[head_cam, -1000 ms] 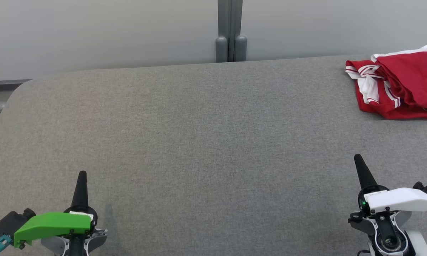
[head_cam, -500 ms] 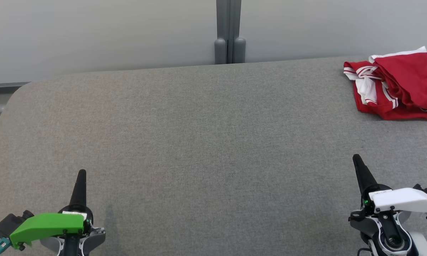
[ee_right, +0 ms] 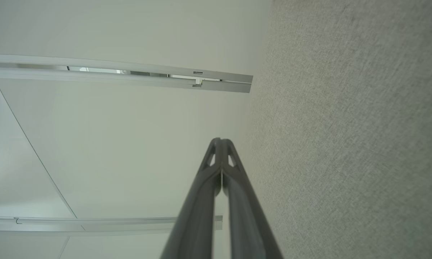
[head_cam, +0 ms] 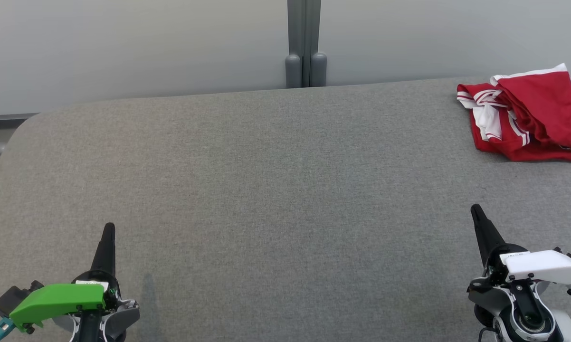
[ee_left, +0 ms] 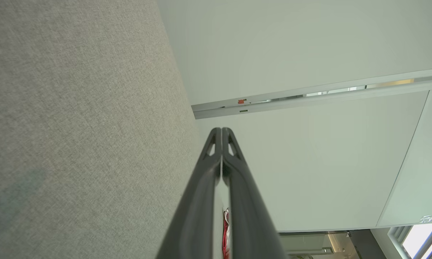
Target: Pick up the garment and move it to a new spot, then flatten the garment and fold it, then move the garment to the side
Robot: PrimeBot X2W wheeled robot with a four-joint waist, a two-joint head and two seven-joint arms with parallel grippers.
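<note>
The red garment [head_cam: 528, 118] with white trim lies in a loose bundle at the far right of the grey fabric surface [head_cam: 266, 190]. Its right part runs off the edge of the head view, and its layers lap over one another rather than squaring up (a white band runs along its top edge, striped trim down its left side). The left pincer [head_cam: 108, 232] sits at the near left and the right pincer [head_cam: 475, 211] at the near right. Both point toward the far edge, and both are well apart from the cloth. Each has its two dark fingers pressed together with nothing between them, and the wrist views show the same, with the tips of the left pincer [ee_left: 221, 131] and of the right pincer [ee_right: 220, 141] meeting. Parked low at the near corners like this, the arms seem placed to keep the middle of the surface and the head's view open. The garment off to one side would suit a heap waiting to be fetched as well as one folded roughly and set aside. Between the right pincer and the garment there is only bare grey cloth. Just beyond the far edge stands a pale partition wall [head_cam: 124, 47] with a grey post [head_cam: 304, 47], which I judge leaves little room behind the bundle.
</note>
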